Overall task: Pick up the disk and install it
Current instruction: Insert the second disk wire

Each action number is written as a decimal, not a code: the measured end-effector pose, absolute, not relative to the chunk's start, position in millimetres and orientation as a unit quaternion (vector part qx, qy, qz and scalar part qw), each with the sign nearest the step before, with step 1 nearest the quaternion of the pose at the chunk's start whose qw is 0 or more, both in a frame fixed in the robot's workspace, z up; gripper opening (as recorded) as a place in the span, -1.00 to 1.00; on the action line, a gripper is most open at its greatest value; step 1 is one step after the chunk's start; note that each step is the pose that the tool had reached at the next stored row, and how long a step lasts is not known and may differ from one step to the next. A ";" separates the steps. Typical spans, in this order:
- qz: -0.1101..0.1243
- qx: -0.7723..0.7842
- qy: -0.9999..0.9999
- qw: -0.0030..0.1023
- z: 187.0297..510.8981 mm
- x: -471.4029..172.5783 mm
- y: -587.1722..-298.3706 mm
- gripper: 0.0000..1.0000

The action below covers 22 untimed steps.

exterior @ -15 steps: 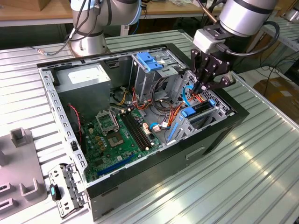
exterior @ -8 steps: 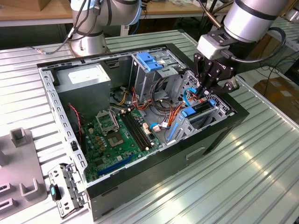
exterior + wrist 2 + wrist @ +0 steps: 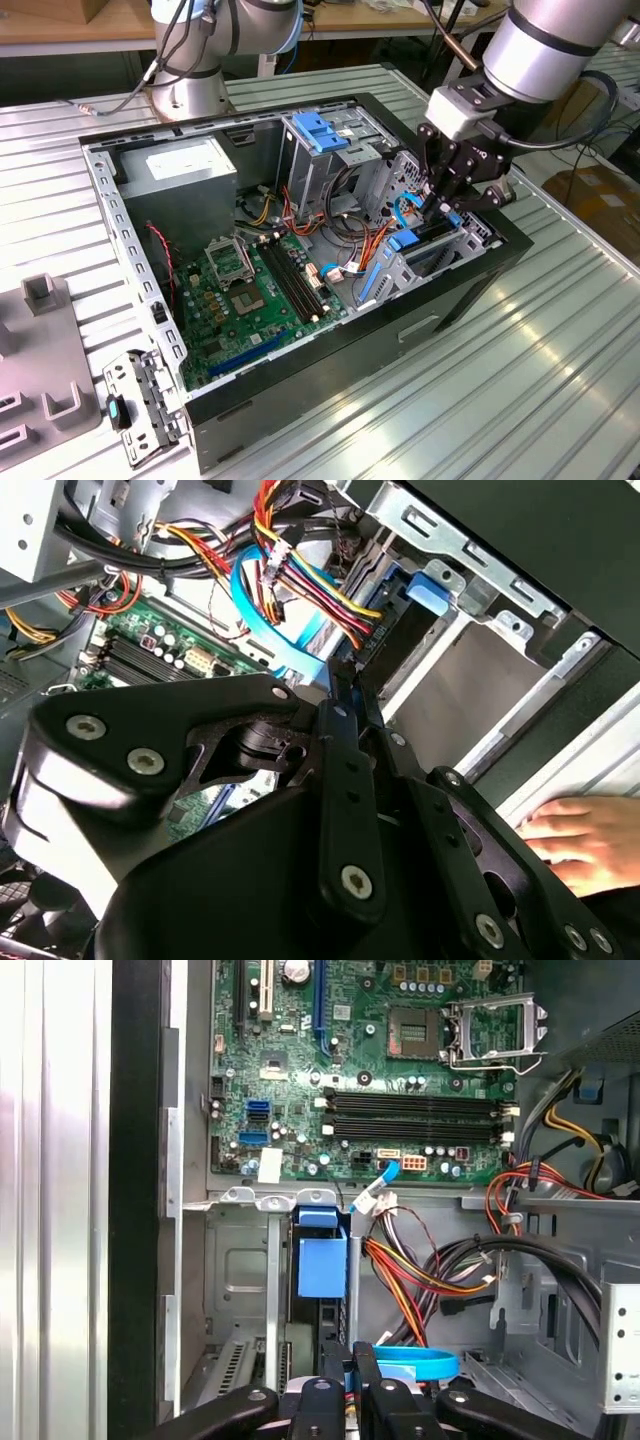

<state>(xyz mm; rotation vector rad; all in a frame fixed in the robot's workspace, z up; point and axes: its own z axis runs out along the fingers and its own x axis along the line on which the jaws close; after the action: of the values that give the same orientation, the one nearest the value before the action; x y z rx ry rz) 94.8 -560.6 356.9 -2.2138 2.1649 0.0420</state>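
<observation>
Gripper [image 3: 447, 205] reaches into the open computer case [image 3: 470, 285] at its drive bay.
Jaws stand narrow, nearly together, above the disk's blue rail [image 3: 322, 1265]; a hand [image 3: 585, 840] rests nearby.

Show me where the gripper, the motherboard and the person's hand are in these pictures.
gripper [image 3: 350, 1352], first wrist view, at its tip end.
motherboard [image 3: 290, 1110], first wrist view, on a bare green part of the board.
person's hand [image 3: 585, 840], second wrist view, on the middle of the hand.
</observation>
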 end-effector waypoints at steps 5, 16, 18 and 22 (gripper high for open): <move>0.014 -0.715 0.699 0.024 355.2 94.0 -563.2 -0.68; 0.019 -0.708 0.706 0.029 351.9 94.0 -565.8 -0.68; 0.019 -0.708 0.706 0.029 351.7 94.1 -566.1 -0.68; 0.019 -0.708 0.706 0.029 351.1 94.5 -566.5 -0.68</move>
<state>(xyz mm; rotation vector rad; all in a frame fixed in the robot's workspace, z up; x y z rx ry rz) 94.5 -566.5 351.1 -2.1828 2.1768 0.0580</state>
